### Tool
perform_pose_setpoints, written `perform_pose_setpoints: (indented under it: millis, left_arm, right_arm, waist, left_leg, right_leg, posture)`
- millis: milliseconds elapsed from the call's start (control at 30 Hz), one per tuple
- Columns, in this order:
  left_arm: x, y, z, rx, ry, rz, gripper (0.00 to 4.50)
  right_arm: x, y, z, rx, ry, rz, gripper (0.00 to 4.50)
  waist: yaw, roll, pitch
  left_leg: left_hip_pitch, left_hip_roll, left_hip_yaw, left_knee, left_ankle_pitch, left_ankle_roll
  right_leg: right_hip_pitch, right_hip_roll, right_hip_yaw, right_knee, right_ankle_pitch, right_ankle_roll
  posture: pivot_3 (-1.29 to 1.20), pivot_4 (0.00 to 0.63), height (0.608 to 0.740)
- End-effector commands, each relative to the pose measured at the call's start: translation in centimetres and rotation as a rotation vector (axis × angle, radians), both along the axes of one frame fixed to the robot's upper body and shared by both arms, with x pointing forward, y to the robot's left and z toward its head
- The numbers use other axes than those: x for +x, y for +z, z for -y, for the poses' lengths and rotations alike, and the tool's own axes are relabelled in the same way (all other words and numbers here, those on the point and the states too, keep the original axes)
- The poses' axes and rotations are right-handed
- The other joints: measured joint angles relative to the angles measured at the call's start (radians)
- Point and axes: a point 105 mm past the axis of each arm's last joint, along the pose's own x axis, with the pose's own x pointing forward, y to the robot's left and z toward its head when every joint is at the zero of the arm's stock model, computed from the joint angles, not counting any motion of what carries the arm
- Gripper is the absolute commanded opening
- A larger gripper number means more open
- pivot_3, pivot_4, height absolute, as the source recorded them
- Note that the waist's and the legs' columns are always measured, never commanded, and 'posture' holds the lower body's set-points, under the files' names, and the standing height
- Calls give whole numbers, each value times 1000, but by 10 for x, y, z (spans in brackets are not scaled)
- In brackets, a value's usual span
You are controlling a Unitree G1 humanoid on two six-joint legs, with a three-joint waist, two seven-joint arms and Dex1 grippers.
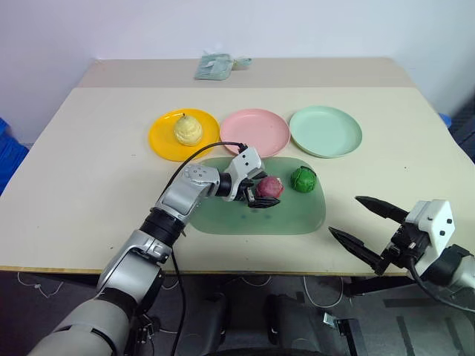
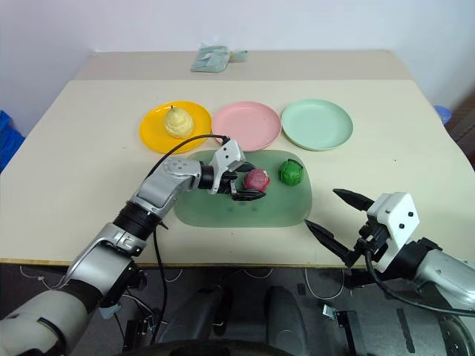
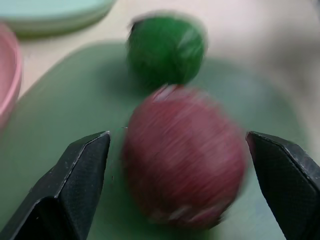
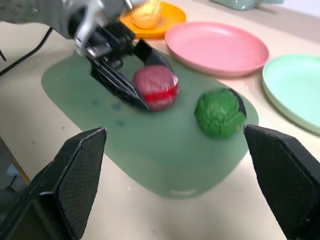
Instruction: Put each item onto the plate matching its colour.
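A dark red-purple lump (image 1: pixel 270 186) lies on the large green board (image 1: pixel 223 215), with a dark green ball (image 1: pixel 303 179) just to its right. My left gripper (image 1: pixel 261 196) reaches in from the left and straddles the lump. In the left wrist view its black fingers (image 3: pixel 85 170) stand on either side of the lump, a thin gap showing on one side. A pale yellow pear (image 1: pixel 188 130) rests on the yellow plate (image 1: pixel 159 139). The pink plate (image 1: pixel 254 132) and the pale green plate (image 1: pixel 325 130) are bare. My right gripper (image 1: pixel 345 215) hangs open over the table's front right.
A folded pale green cloth (image 1: pixel 215 65) lies at the table's far edge. The table's front edge (image 1: pixel 74 268) runs just below the board. A blue crate (image 1: pixel 7 159) stands beside the table on the left.
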Motion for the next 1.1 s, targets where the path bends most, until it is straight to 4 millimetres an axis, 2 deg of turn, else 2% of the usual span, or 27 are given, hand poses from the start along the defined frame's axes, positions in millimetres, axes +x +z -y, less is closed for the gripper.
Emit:
perform_pose_setpoints:
  millis: [33, 67, 167, 267, 367, 467, 567, 700, 733, 833, 967, 1033, 1100]
  left_arm:
    - [10, 17, 5, -25, 25, 65, 2643]
    - [14, 24, 6, -58, 54, 69, 2373]
    - [35, 59, 5, -254, 194, 17, 2373]
    - [69, 90, -12, -359, 403, 33, 2373]
    - [97, 102, -29, -331, 582, 78, 2373]
    - [107, 103, -32, -337, 655, 56, 2373]
    - [107, 91, -26, -333, 679, -8, 2373]
    - [102, 73, -18, -305, 659, -55, 4228]
    - [102, 74, -15, -308, 651, -53, 4428]
    - [101, 85, -13, -348, 611, -32, 4428]
    - [97, 99, -32, -426, 512, 62, 4428]
    - [79, 99, -47, -455, 400, 216, 4428]
    - [57, 87, -66, -436, 333, 248, 4428]
  right_arm:
    - [-4, 11, -5, 1, -6, 46, 4500]
    - [-5, 11, -6, 2, -9, 47, 4500]
    - [-5, 10, -8, 6, -16, 52, 4500]
    - [-2, 12, -10, 11, -14, 63, 4500]
    - [4, 14, -15, 16, 8, 73, 4500]
    - [13, 16, -20, 16, 32, 86, 4500]
    - [22, 16, -24, 16, 53, 93, 4500]
    - [31, 15, -27, 7, 68, 100, 4500]
    - [33, 16, -27, 4, 70, 105, 4500]
    - [39, 18, -28, 8, 60, 124, 4500]
    - [53, 13, -26, 6, 17, 132, 4500]
    - [62, 8, -23, 17, -15, 127, 4500]
    - [72, 2, -19, 5, -47, 124, 4500]
  waist:
    - [1, 0, 0]
    - [1, 0, 0]
    - [0, -2, 1]
    - [0, -4, 3]
    - [-3, -4, 3]
    - [-1, -5, 3]
    - [1, -5, 3]
    - [0, -6, 3]
    - [-1, -6, 3]
    - [-4, -6, 3]
    - [-7, -6, 3]
    - [-23, -4, 2]
    - [-35, -3, 1]
  left_leg:
    - [0, 0, 0, 0, 0, 0]
    - [0, 0, 0, 0, 0, 0]
    - [0, 0, 0, 0, 0, 0]
    - [-1, 0, -1, 2, 0, 0]
    - [0, 0, 0, 1, 0, 0]
    - [0, 0, 0, 1, 0, 1]
    - [0, -1, 0, 1, 0, 1]
    - [-1, -3, 0, 2, 0, 1]
    - [-1, -3, 0, 3, -1, 2]
    - [-1, -3, 0, 3, -1, 2]
    - [-1, -3, 0, 2, -1, 2]
    - [0, -2, 1, 1, -1, 1]
    - [1, -2, 2, -2, 2, -4]
  right_leg:
    - [0, 0, 0, 0, 0, 0]
    - [0, 0, 0, 0, 0, 0]
    - [0, 0, 0, -1, 0, 0]
    - [0, 0, -1, 0, 0, 1]
    - [0, 1, -2, -1, 0, 2]
    - [0, 1, -2, -1, 0, 2]
    - [1, 0, -2, -1, 0, 3]
    - [0, 0, -2, 0, 1, 4]
    - [0, 0, -2, 0, 2, 5]
    - [0, 0, -1, 0, 2, 5]
    - [0, 0, -1, 1, 2, 5]
    - [-1, 0, 0, 1, 2, 4]
    - [-1, -1, 2, 1, 2, 4]
  posture:
    - [0, 150, 740]
    - [0, 150, 740]
    - [0, 150, 740]
    - [0, 150, 740]
    - [0, 150, 740]
    - [0, 150, 740]
    - [0, 150, 740]
    - [0, 150, 740]
    - [0, 150, 740]
    - [0, 150, 740]
    - [0, 150, 740]
    - [0, 150, 740]
    - [0, 150, 740]
